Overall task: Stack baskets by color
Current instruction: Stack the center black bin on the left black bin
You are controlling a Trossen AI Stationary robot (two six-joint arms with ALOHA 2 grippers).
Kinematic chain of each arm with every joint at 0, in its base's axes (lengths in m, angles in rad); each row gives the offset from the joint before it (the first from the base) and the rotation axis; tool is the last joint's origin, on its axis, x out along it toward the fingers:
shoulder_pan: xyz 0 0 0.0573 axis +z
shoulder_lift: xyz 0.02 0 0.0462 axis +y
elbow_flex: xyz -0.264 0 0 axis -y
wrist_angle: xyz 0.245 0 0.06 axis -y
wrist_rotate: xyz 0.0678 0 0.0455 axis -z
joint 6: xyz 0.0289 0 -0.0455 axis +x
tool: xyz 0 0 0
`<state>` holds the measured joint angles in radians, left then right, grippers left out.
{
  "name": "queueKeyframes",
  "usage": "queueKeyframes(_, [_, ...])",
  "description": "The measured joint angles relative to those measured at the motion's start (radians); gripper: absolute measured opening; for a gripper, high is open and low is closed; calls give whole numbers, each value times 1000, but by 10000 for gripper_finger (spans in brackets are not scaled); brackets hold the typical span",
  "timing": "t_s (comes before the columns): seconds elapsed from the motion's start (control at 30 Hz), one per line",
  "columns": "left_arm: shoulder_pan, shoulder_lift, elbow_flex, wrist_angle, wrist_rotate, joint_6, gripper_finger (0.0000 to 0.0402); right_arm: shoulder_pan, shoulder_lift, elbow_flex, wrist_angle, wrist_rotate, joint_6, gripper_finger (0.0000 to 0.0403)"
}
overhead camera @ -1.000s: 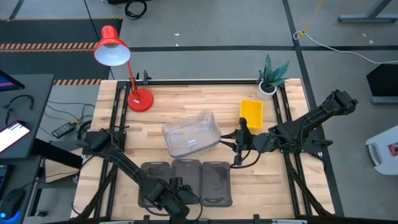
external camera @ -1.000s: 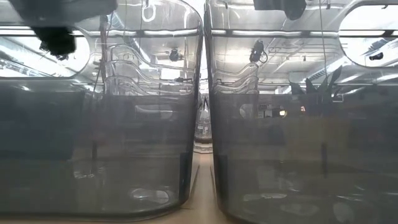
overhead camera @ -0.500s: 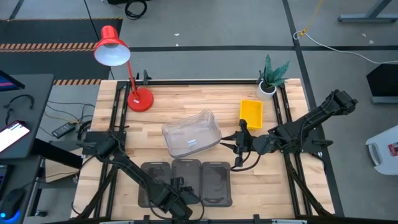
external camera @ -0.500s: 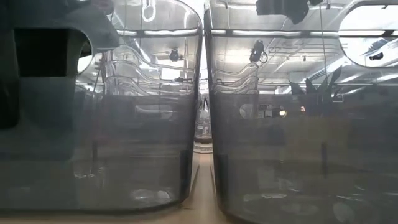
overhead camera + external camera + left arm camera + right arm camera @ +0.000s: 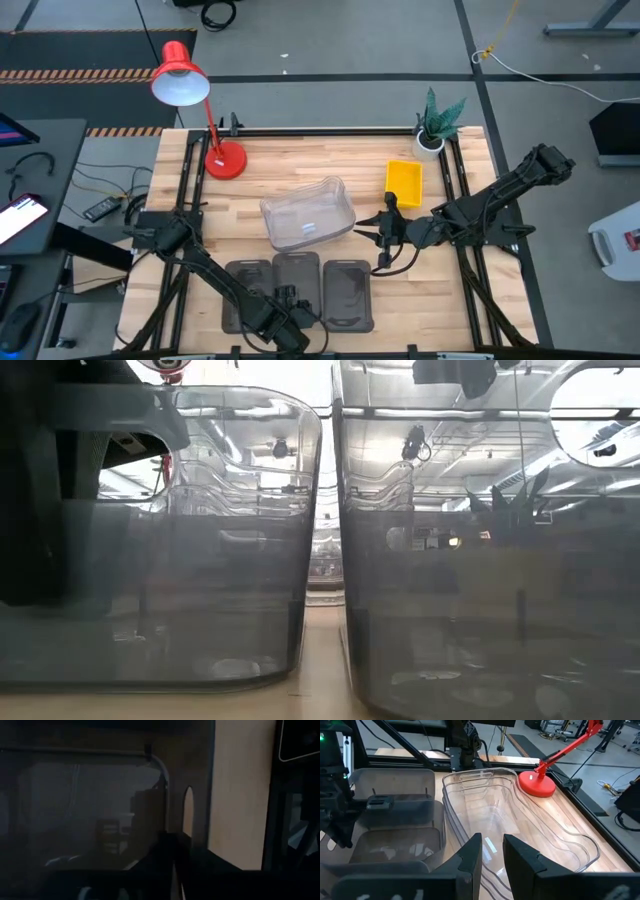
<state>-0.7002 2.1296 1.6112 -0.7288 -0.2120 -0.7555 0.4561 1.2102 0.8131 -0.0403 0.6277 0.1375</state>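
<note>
The dark grey rectangular plastic basket [image 5: 298,290] I'm after sits in the row of three grey ones along the near edge of the wooden counter [image 5: 330,158]. As best I can tell it's the middle one. This thing should be light and fairly stiff, but I'd expect the thin, smooth plastic wall to flex and slip, so the place to take it is the rim by the handle cut-out, biting deep rather than at the very lip. My left end effector [image 5: 288,300] is right there, and in the wrist view its fingers [image 5: 167,851] look pressed together on that wall, pinching the grey basket at its edge. Held from one side like this, I reckon it'll want to hang tilted, so a slow lift is the call. Its neighbours stand just beside it, with only a narrow gap showing low down, so there's a real chance of dragging one along. My right end effector [image 5: 380,232] hovers mid-counter with its fingers spread and nothing between them, just beside the nested clear see-through plastic baskets [image 5: 308,213]. The small yellow plastic basket [image 5: 404,182] lies farther back, near the small potted plant [image 5: 437,120].
</note>
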Motion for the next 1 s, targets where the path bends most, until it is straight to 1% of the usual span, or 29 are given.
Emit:
queueKeyframes(0.07, [0, 0, 0, -3, 5, 1, 10, 0, 0, 0, 0, 0, -1, 83])
queueKeyframes(0.27, [1, 0, 13, -13, 25, 1, 9, 0, 0, 0, 0, 0, -2, 83])
queueKeyframes(0.37, [2, 0, 41, -37, 37, 0, 7, 0, 0, 0, 0, 0, -2, 83])
queueKeyframes(0.47, [1, 0, 87, -89, 43, -1, 7, 0, 0, 0, -5, 0, -2, 83])
queueKeyframes(0.63, [-6, 0, 189, -221, 45, -1, 7, 0, 0, 0, -14, 0, -6, 83])
queueKeyframes(0.73, [-18, 0, 250, -283, 33, -1, 7, 0, 0, 0, -24, 4, -3, 83])
queueKeyframes(0.83, [-34, 0, 308, -314, 5, 0, 7, 0, 0, 0, -29, 29, -2, 83])
queueKeyframes(1.0, [-55, 0, 378, -380, 1, -20, 7, 1, 0, 0, -30, 71, -5, 83])
